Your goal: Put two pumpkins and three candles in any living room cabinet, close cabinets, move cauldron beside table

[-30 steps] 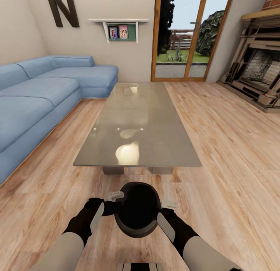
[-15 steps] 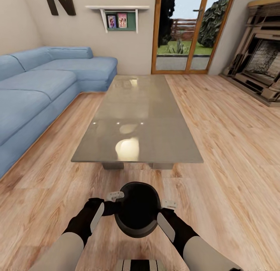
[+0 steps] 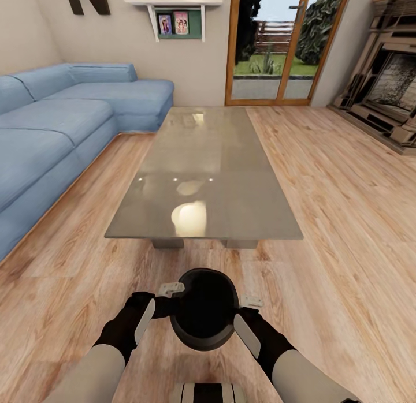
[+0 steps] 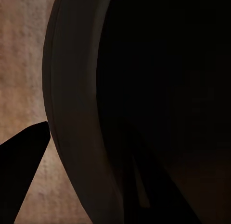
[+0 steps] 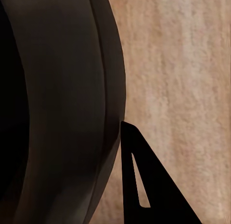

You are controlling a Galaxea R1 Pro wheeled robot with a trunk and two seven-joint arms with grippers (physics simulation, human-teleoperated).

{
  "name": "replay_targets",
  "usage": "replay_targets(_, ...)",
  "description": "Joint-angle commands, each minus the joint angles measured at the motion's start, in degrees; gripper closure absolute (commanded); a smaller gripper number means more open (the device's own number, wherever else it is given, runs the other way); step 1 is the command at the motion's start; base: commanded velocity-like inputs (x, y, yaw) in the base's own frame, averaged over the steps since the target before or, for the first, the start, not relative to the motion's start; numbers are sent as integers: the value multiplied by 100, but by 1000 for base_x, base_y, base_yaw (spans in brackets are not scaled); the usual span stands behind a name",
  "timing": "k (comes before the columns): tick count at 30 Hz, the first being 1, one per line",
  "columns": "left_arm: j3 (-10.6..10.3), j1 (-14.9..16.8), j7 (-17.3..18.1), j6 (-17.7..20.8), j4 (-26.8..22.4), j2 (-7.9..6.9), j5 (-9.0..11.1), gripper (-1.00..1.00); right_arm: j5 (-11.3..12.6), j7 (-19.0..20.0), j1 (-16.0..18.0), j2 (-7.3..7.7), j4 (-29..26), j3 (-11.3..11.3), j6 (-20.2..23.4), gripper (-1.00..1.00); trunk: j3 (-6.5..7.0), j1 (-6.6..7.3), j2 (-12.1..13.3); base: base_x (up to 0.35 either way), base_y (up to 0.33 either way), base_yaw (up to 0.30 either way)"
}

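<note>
Black cauldron point(image 3: 204, 317) carried between both arms above wood floor point(image 3: 335, 218), short of glass-topped bench point(image 3: 202, 178). Left gripper point(image 3: 171, 290) and right gripper point(image 3: 251, 303) clamped on opposite rim edges. Judged rigid, smooth, possibly weighty; two-sided rim hold appropriate

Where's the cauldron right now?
In the head view the cauldron is low and central, held between the left gripper and right gripper above the wood floor, just short of the glass table's near end.
</note>
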State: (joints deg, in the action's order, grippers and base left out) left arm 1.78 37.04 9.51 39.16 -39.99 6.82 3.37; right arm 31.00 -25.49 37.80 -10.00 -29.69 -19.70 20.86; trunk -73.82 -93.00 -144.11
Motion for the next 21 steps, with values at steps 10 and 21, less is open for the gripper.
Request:
replay_targets(10,104,-3,24,-31,158,-31,296,100,73,317,0,0,-28,45,-91,100,-7,-35,0,75,0,0)
replay_targets(21,104,-3,24,-22,158,-31,296,100,73,320,0,0,-28,45,-91,100,-7,-35,0,3,0,0)
